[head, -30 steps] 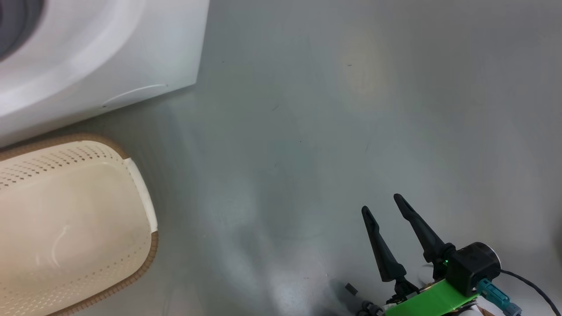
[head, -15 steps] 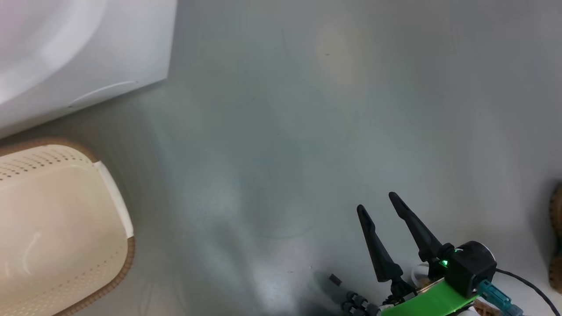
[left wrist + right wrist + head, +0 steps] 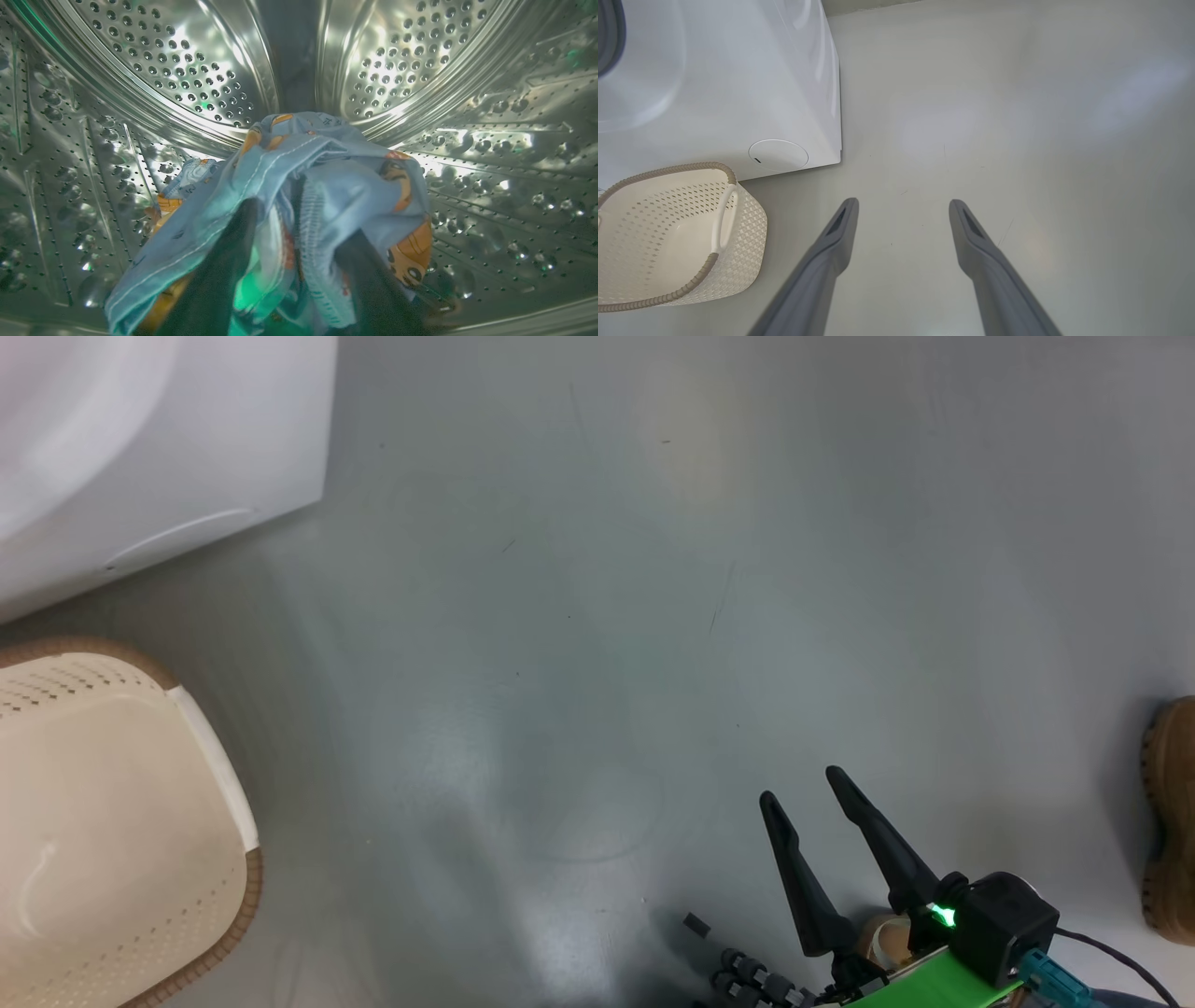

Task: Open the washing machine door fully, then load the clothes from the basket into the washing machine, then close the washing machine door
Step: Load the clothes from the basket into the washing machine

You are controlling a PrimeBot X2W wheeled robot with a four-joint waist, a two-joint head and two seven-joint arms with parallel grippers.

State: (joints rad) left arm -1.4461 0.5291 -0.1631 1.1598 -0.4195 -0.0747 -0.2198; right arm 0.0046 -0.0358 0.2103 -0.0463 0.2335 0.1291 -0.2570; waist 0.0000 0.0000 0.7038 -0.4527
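Inside the perforated steel drum [image 3: 187,70] of the washing machine [image 3: 187,429], the left pincer [image 3: 299,219] is open, its two dark fingers spread apart. The clothes [image 3: 355,186], blue fabric printed with orange-brown figures, lie bunched over and between those fingers. More of the same print rests against the drum wall to the left.

In the head view, the cream basket [image 3: 247,896] stands on the grey floor [image 3: 597,616], just beside the white machine's lower front corner. Well to the right, the right pincer [image 3: 800,783] hovers above the floor, fingers wide apart, gripping nothing. A tan shoe [image 3: 1172,821] shows at the far right edge.
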